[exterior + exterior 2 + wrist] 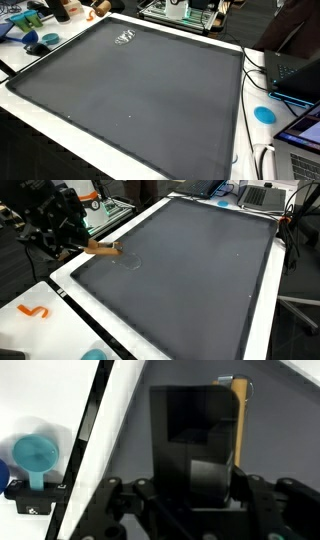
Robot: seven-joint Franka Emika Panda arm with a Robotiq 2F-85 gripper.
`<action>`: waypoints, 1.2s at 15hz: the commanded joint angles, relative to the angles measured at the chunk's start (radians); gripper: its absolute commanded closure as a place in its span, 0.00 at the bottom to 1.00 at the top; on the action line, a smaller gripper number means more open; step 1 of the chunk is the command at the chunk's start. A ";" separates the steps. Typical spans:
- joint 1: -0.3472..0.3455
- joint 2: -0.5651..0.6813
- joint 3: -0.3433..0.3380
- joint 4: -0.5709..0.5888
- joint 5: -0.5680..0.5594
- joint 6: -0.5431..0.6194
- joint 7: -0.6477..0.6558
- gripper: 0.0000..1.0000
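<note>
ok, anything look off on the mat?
Just a clear, shiny oval object near one corner of the dark mat, the only thing on it apart from a few pale specks. The gripper hangs right beside it, apparently shut on a tan-edged block. Nothing spilled or damaged.

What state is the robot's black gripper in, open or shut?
Shut on the tan wooden block: in an exterior view the black gripper holds it out over the edge of the dark grey mat.

A white table [252, 90] holds a large dark mat [130, 95], with laptops [296, 72] and cables [256, 62] at its edge, grey floor [300, 335] beyond.
</note>
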 commanded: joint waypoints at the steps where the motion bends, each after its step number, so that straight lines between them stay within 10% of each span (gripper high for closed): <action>1: 0.010 -0.049 0.016 -0.040 -0.021 -0.009 0.042 0.75; 18: 0.135 -0.227 0.124 -0.248 -0.217 0.065 0.304 0.75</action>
